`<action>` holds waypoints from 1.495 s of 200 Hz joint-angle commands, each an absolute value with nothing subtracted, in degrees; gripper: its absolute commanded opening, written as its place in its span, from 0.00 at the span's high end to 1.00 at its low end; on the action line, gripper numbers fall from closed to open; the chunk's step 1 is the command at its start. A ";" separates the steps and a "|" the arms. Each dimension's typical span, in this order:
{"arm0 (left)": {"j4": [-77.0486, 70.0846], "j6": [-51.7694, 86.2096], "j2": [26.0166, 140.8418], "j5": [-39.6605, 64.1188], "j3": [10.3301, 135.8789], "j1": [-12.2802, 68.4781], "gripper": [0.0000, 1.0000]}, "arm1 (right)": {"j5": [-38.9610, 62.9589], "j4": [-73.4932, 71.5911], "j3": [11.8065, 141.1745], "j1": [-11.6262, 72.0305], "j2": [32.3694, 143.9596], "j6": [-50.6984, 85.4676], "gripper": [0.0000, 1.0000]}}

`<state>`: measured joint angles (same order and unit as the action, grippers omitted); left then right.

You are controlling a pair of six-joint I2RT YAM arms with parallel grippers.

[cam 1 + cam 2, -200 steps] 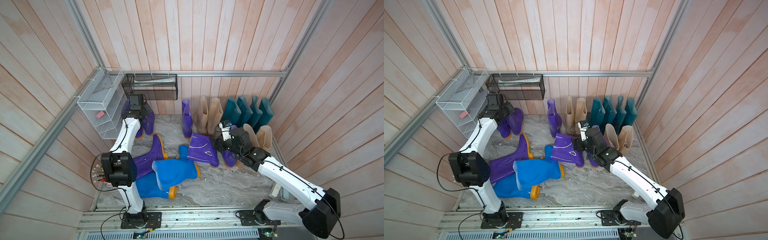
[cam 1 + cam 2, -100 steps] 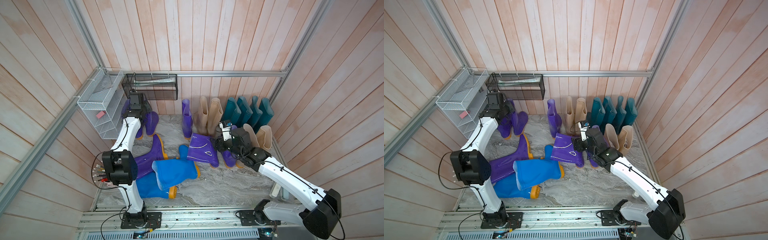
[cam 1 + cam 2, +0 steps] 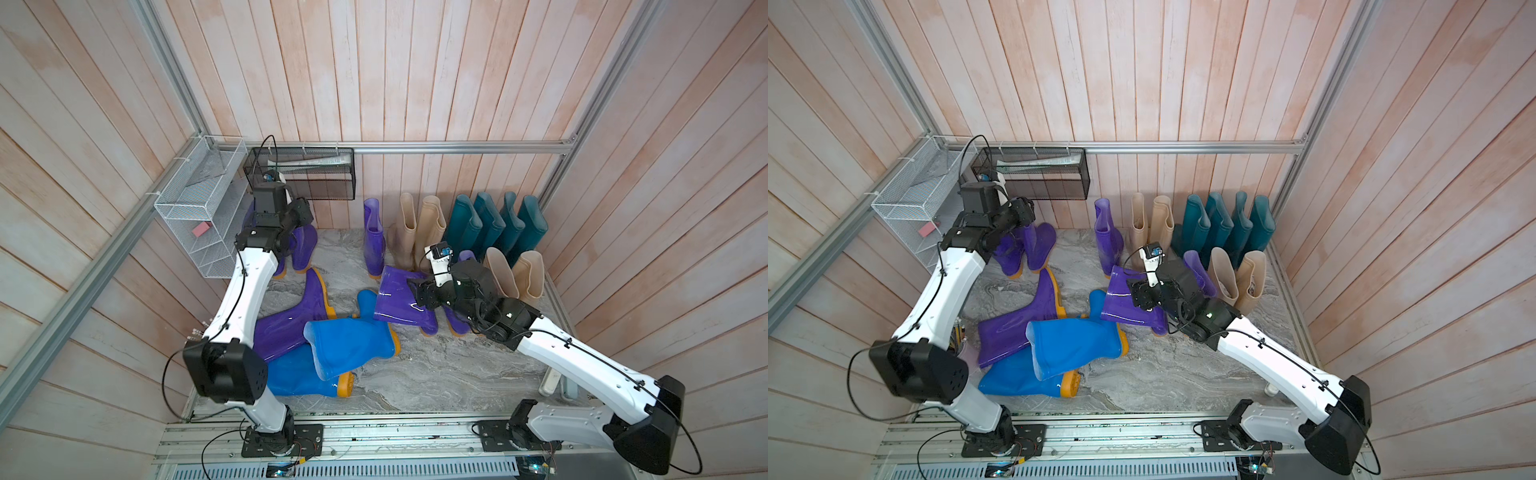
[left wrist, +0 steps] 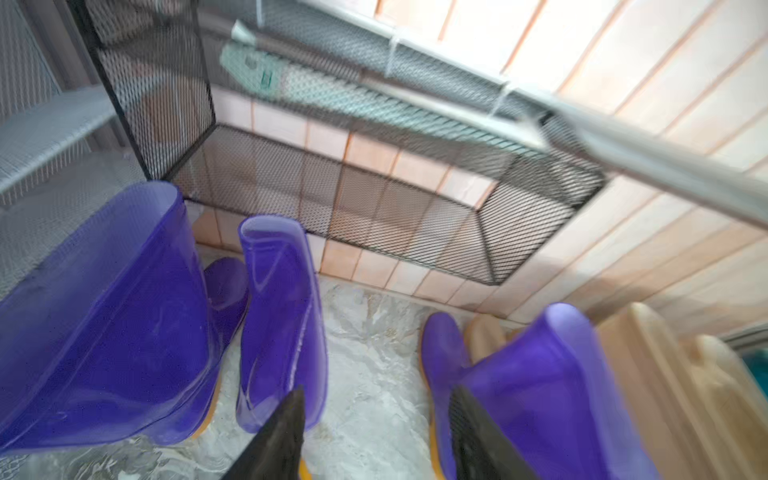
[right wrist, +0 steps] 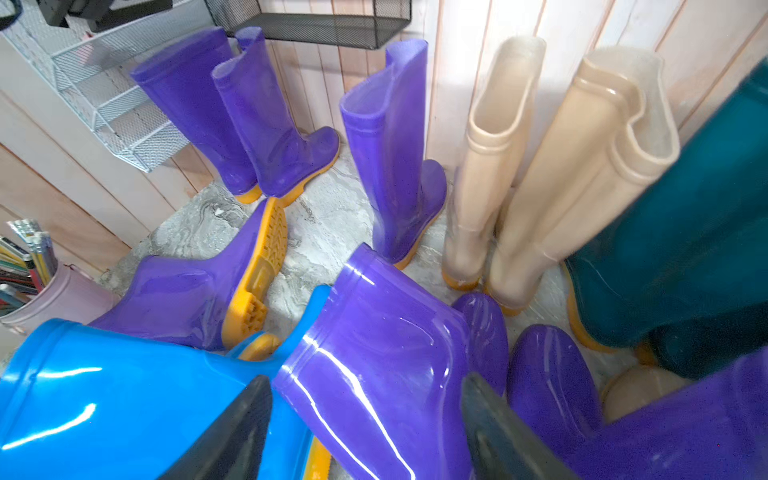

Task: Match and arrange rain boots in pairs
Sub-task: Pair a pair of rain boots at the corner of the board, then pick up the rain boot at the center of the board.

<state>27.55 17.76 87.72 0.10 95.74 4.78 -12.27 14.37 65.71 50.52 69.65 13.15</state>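
My left gripper is open above bare floor, beside two upright purple rain boots near the white rack. My right gripper is open at the shaft of a tilted purple boot that leans on a blue boot's toe. A single purple boot, a beige pair and several teal boots stand along the back wall. A second beige pair stands in front of the teal ones. One purple boot and two blue boots lie on the floor.
A black mesh basket hangs on the back wall above my left gripper. A white wire rack is fixed to the left wall. A pink cup of pens stands by the left wall near the lying boots.
My left gripper has opened and let go of the purple boot, which now stands beside its partner by the rack. My right arm has moved up a little; the boot by it has not moved.
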 commanded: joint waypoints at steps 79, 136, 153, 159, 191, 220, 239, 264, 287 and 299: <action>36.83 18.09 60.55 -4.50 71.74 3.25 0.25 | -21.08 9.60 81.49 75.14 94.03 6.46 0.19; 41.19 19.15 56.27 -4.13 72.08 -3.38 0.22 | -19.51 8.78 87.28 76.13 101.69 5.98 0.03; 41.34 19.96 55.92 -4.83 71.24 -3.81 0.22 | -18.82 9.17 88.33 76.19 103.33 5.82 0.02; 41.35 20.41 55.97 -4.86 70.80 -4.03 0.22 | -18.51 9.38 88.73 76.18 103.65 5.80 0.02; 40.67 24.83 55.37 -3.23 64.50 -5.41 0.22 | -17.79 7.23 88.59 76.09 106.08 6.07 0.02; 35.76 30.90 55.68 0.11 56.10 -7.38 0.22 | -23.72 5.90 87.42 74.97 107.54 7.24 0.15; 32.93 35.51 57.49 -0.65 52.29 -7.57 0.21 | -23.99 5.69 84.80 72.76 105.91 8.87 0.43; 28.39 41.60 60.79 -2.59 46.71 -7.54 0.19 | -25.35 5.07 79.77 70.40 102.55 9.56 0.77; 25.03 45.21 64.47 -5.90 42.86 -7.58 0.18 | -26.98 5.48 75.31 68.79 99.03 10.06 0.84; 23.03 46.00 66.91 -4.13 42.03 -7.36 0.17 | -27.42 5.84 72.54 67.52 96.50 10.93 0.84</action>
